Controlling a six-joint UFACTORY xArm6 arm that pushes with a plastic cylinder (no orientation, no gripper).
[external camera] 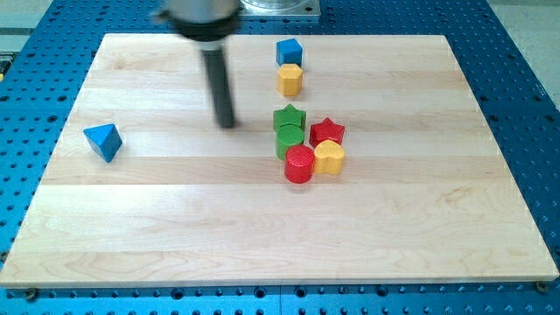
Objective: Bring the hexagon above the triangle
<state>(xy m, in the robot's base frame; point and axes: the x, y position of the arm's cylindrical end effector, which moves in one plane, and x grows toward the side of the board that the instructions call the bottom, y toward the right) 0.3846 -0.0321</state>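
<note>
A yellow hexagon [290, 80] sits near the view's top centre, just below a blue cube [289, 51]. A blue triangle [103, 141] lies at the view's left. My tip [227, 123] is the lower end of the dark rod; it stands on the board left of and below the yellow hexagon, apart from it, and well right of the blue triangle. It touches no block.
A cluster sits right of my tip: a green star [288, 117], a green cylinder [290, 139], a red star [327, 131], a red cylinder [298, 164] and a yellow heart-like block [329, 157]. The wooden board [175, 219] lies on a blue perforated table.
</note>
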